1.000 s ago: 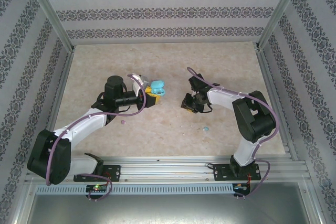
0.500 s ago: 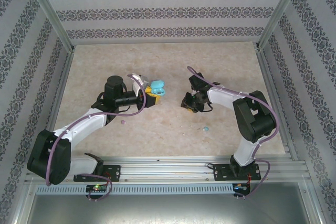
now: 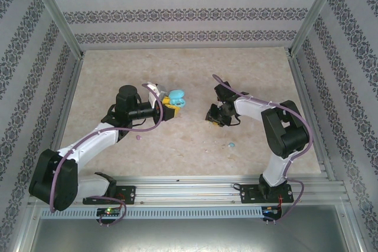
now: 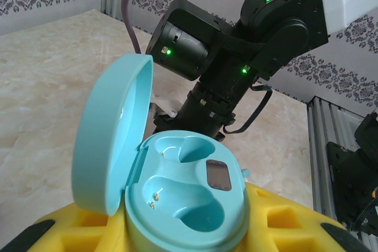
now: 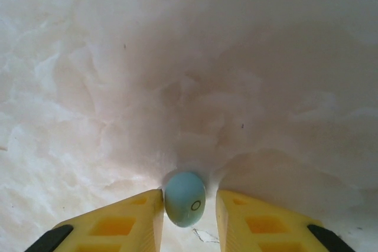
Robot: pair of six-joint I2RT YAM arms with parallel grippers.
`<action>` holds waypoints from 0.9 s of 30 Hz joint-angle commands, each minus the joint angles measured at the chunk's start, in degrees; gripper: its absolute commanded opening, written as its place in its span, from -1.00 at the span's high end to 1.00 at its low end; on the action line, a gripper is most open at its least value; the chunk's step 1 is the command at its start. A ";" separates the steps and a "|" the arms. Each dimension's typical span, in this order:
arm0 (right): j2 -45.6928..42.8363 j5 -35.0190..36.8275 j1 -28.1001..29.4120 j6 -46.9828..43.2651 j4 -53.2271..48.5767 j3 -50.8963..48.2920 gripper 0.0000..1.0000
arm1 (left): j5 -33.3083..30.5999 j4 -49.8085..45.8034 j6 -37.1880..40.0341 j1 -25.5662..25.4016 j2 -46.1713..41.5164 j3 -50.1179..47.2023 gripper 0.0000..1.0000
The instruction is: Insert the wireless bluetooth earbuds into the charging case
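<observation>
Hardly anything has shifted over the last second; both arms sit almost where they were above the marbled table (image 3: 195, 69). The left gripper (image 3: 172, 108) has its yellow fingers (image 4: 283, 222) clamped on the base of the blue charging case (image 4: 189, 205), held off the table toward the middle. Its lid (image 4: 109, 146) is swung up and both moulded wells are bare. Facing it, well apart, the right gripper (image 3: 213, 115) has its fingers drawn close around a light blue earbud (image 5: 184, 199), not yet pinching it. That bud looks very light, hard, smooth and rounded, so it would likely squirt out under an off-centre squeeze. The hold seems best taken across its widest part, and light. It probably has to go into its matching well the right way round, which leaves little room for tilt. The raised lid is the main thing in the way on one side of the wells. A second blue bud (image 3: 232, 145) lies on the table near the right arm, and a pink bud (image 3: 139, 137) lies near the left arm, both apart from the grippers.
</observation>
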 commanded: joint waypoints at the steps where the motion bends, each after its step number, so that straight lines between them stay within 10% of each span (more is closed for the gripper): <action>1: 2.01 -0.60 -0.34 -1.58 0.41 1.19 0.44 | -0.03 -0.51 0.40 -0.13 -1.61 -0.57 0.68; 14: 0.73 -1.47 -0.12 -3.30 0.09 2.05 0.72 | 0.15 -0.77 0.86 -0.17 -1.53 -0.32 0.68; 27: -21.65 5.27 3.18 -5.44 -12.56 4.17 0.80 | 2.14 15.12 -0.71 -0.22 3.08 -0.94 0.69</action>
